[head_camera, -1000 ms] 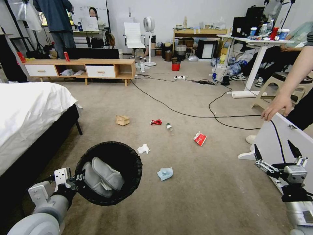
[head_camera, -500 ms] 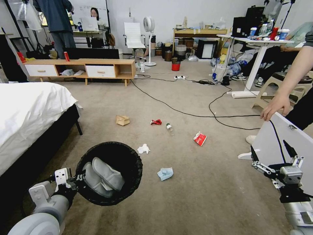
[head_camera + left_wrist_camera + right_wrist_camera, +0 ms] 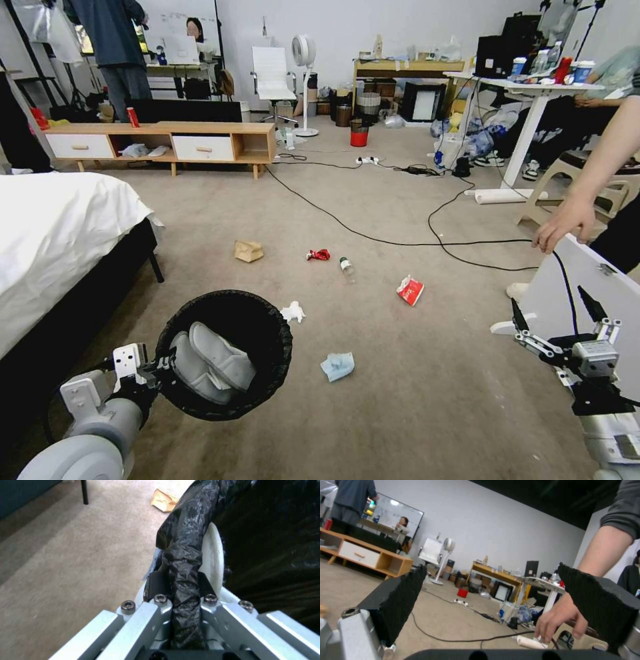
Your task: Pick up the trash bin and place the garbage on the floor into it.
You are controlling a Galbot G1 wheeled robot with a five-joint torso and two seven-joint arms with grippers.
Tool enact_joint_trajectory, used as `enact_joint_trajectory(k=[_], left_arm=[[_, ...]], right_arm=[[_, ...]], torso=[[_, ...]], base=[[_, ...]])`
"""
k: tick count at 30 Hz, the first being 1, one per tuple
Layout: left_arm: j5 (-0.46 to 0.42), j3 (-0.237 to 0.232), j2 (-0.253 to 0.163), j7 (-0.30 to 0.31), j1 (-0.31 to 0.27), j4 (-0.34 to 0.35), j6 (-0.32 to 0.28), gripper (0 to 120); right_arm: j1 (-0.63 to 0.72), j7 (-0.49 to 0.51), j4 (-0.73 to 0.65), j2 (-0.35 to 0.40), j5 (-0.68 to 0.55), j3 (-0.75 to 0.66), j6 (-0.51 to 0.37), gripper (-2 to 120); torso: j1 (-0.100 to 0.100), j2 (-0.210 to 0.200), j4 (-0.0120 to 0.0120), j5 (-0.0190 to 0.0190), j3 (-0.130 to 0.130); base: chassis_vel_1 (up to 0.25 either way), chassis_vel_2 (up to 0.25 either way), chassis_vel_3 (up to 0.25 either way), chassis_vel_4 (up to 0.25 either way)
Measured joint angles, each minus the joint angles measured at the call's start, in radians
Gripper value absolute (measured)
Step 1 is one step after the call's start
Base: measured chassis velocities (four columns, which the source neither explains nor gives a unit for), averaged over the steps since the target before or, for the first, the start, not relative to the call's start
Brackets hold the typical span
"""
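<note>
The left gripper point(image 3: 181, 585) pinches the bin point(image 3: 223, 353) by its bagged rim, carried just short of the tissues point(image 3: 337, 365), while the right gripper point(image 3: 553, 313) gapes empty beyond them, so I'd worry that thin grip slips and tips the bin.

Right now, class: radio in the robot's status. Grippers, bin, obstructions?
Left gripper shut on trash bin rim, bin held up. Right gripper open, empty, low right. Blue tissue nearest on floor; black cables beyond the litter.
</note>
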State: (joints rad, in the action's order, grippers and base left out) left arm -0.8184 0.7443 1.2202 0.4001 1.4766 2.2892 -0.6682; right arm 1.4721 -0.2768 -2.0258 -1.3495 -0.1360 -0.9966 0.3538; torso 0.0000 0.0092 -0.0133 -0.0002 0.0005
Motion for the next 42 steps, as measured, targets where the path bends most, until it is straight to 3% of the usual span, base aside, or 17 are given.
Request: enact_joint_trajectory(k=[17,28,35,39,41,42], left_arm=[[0.002,-0.001,0.004,0.001,0.002,0.007,0.0,3],[0.002,0.0,0.004,0.001,0.0,0.003,0.001,3],[0.003,-0.004,0.003,0.001,-0.002,0.0,0.001,3],[0.002,-0.006,-0.002,0.0,-0.003,-0.005,0.002,3],[0.002,-0.006,-0.004,0.0,-0.005,-0.006,0.002,3],[0.002,-0.006,-0.005,-0.001,-0.008,-0.008,0.002,3]], right_arm=[[-0.004,0.0,0.003,0.001,-0.014,0.002,0.014,100],[-0.006,0.005,0.011,0.0,-0.013,0.004,0.01,100],[0.006,0.044,0.011,0.012,0.008,0.01,-0.049,100],[0.063,0.035,0.003,0.095,-0.049,0.086,-0.156,100],[0.071,0.019,0.009,0.124,-0.056,0.105,-0.164,100],[0.084,-0.003,0.032,0.192,-0.058,0.15,-0.168,100]], torso=[[0.0,0.0,0.0,0.0003,0.001],[0.0,0.0,0.0,0.0001,0.0],[0.0,0.0,0.0002,0.0002,0.0],[0.0,0.0,-0.0001,0.0002,0.0],[0.0,0.0,0.0,0.0005,0.0],[0.0,0.0,0.0,0.0002,0.0]], base=[[-0.276,0.277,0.267,-0.283],[0.005,-0.024,-0.018,0.006],[0.0,0.0,0.0,0.0],[0.0,0.0,0.0,0.0],[0.0,0.0,0.0,0.0],[0.0,0.0,0.0,0.0]])
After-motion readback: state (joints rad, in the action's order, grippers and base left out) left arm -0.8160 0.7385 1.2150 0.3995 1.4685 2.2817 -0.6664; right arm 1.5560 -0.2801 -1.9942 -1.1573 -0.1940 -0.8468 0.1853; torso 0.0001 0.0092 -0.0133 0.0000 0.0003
